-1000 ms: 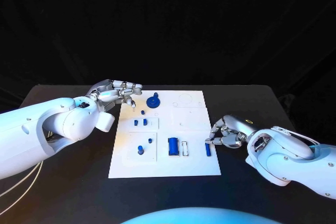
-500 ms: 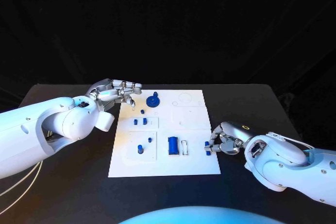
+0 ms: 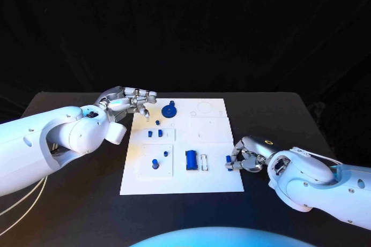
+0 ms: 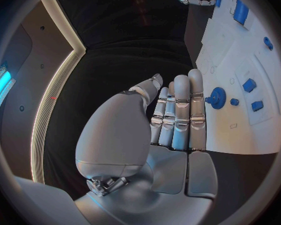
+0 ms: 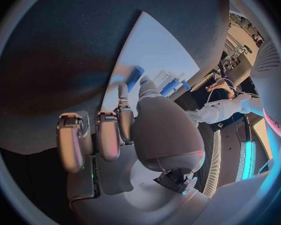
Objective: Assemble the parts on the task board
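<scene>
The white task board [image 3: 216, 182] lies in the middle of the black table. On it are a blue gear [image 3: 169, 112], small blue pegs [image 3: 150, 134] and a larger blue block [image 3: 191, 160]. My right hand [image 3: 249, 157] sits at the board's right edge, with the thumb and a finger closed round the near end of a blue peg [image 3: 229, 162]. In the right wrist view that blue peg [image 5: 134, 77] sticks out past the fingertips onto the board [image 5: 153, 45]. My left hand [image 3: 130, 103] hovers at the board's far left corner, fingers straight and holding nothing. The gear [image 4: 215, 96] lies just beyond its fingertips.
A white piece [image 3: 204, 162] lies beside the blue block. Two more blue parts [image 3: 155, 163] sit in a raised panel at the board's near left. Black table surface surrounds the board on all sides.
My right hand has slid a little nearer to me along the board's right edge and its fingers have closed in on the blue peg. The left hand has not moved.
</scene>
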Tool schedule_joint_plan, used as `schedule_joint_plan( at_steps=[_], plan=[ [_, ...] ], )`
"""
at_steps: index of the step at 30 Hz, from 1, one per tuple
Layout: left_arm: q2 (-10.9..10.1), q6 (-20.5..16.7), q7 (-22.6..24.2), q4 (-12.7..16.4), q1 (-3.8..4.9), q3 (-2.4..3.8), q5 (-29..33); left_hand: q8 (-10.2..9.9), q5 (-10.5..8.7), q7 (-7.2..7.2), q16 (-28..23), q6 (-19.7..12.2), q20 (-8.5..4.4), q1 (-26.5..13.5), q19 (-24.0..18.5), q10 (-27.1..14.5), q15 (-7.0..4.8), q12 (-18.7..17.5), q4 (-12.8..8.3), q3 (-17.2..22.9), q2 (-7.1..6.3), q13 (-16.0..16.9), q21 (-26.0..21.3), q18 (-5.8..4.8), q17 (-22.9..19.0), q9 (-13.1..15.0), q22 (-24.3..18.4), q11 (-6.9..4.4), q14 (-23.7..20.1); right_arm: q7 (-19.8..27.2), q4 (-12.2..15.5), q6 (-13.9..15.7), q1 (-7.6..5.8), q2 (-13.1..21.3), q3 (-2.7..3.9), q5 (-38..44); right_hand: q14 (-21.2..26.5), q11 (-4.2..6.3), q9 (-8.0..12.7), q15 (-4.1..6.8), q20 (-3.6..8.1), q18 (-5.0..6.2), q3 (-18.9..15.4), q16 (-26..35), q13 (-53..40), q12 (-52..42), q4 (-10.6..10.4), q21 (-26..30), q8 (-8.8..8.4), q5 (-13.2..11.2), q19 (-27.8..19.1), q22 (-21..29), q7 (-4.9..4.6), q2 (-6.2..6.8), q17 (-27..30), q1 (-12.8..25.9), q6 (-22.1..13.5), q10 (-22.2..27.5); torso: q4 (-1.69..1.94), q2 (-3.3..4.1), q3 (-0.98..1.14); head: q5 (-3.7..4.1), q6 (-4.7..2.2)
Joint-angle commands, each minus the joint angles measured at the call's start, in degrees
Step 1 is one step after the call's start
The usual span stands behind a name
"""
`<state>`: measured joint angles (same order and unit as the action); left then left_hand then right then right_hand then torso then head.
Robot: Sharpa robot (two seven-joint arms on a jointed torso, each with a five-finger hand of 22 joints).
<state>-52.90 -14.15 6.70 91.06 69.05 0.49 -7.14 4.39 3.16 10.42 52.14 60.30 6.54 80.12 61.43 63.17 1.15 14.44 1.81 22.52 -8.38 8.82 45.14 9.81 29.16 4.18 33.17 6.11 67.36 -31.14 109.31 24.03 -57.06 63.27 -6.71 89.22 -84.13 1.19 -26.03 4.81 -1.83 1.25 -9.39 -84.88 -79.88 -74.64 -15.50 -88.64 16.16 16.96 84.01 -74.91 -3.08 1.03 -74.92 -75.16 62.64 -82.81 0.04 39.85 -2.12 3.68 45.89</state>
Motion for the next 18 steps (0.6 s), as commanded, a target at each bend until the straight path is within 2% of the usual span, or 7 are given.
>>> schedule_joint_plan(
  at_steps=[1,7,10,14,18],
  plan=[
    [0.1,1.0,0.4,0.1,0.01,0.02,0.2,0.2,-0.23,-0.07,-0.4,-0.4,0.03,-0.3,0.3,-0.3,0.37,0.3,0.1,-0.3,0.47,0.1,-0.2,0.76,-0.1,-0.1,0.0,-0.02,0.0,-1.0,-0.5,-1.4,0.22,-0.6,-0.02,1.2,-4.0,-0.16,-0.1,-0.31,-0.13,-0.97,0.1,0.0,0.9,0.2,-0.3,-0.1,-0.07,0.3,5.4,-14.7,0.00,-0.01,-6.0,0.5,0.6,-0.3,0.00,-0.01,-0.01,-0.02,0.00],
    [0.1,1.0,0.3,0.1,0.01,0.02,0.2,0.2,-0.23,-0.07,-0.4,-0.4,0.03,-0.3,0.3,-0.3,0.37,0.3,0.1,-0.3,0.47,0.1,-0.2,0.76,-0.1,-0.1,0.0,-0.02,0.0,-1.5,-1.8,-1.5,0.69,-1.9,-0.02,1.7,-4.0,0.02,-0.2,-0.18,-0.07,-0.96,0.5,0.0,0.8,0.2,0.0,-0.1,-0.12,0.7,5.4,-14.7,0.20,-0.26,-5.9,-0.7,0.7,-0.4,0.02,-0.04,-0.04,-0.02,0.05],
    [0.0,1.1,0.3,0.1,0.01,0.02,0.2,0.2,-0.23,-0.07,-0.4,-0.4,0.03,-0.3,0.3,-0.3,0.37,0.3,0.1,-0.3,0.47,0.1,-0.2,0.76,-0.1,-0.1,0.0,-0.02,0.0,-1.9,-2.5,-2.3,0.83,-2.6,-0.02,2.6,-4.0,0.19,-0.3,-0.02,0.05,-0.94,1.4,0.0,0.8,0.3,1.2,0.0,-0.33,1.4,5.4,-14.7,0.34,-0.39,-5.9,-3.1,0.6,-0.3,0.08,-0.04,-0.06,0.22,-0.03],
    [0.0,1.3,0.4,0.2,0.01,0.02,0.7,0.2,-0.24,-0.06,-0.4,-0.4,0.04,-0.4,0.3,-0.3,0.39,0.4,0.2,-0.4,0.50,0.1,-0.3,0.76,-0.1,-0.1,-0.1,-0.01,0.0,-3.1,-3.1,-4.3,0.99,-3.5,-0.02,3.9,-4.0,0.28,-0.4,0.08,0.16,-0.95,2.1,-0.1,0.5,0.0,3.0,0.0,-0.58,1.6,5.4,-14.7,0.42,0.30,-6.1,-6.2,0.7,-0.4,0.14,-0.05,-0.08,0.13,0.02],
    [0.0,1.4,0.3,0.2,0.01,0.02,0.9,0.2,-0.24,-0.06,-0.4,-0.4,0.04,-0.4,0.3,-0.3,0.39,0.4,0.2,-0.4,0.50,0.1,-0.3,0.76,-0.1,-0.1,-0.1,-0.01,0.0,-3.8,-3.4,-5.9,1.20,-4.2,-0.02,4.9,-4.1,0.33,-0.2,0.14,0.26,-0.95,3.4,-0.2,0.4,0.0,4.3,0.0,-0.95,-0.4,5.4,-14.7,0.45,0.08,-6.3,-8.7,0.9,-0.4,0.05,-0.02,-0.06,0.11,0.08]
  ],
)
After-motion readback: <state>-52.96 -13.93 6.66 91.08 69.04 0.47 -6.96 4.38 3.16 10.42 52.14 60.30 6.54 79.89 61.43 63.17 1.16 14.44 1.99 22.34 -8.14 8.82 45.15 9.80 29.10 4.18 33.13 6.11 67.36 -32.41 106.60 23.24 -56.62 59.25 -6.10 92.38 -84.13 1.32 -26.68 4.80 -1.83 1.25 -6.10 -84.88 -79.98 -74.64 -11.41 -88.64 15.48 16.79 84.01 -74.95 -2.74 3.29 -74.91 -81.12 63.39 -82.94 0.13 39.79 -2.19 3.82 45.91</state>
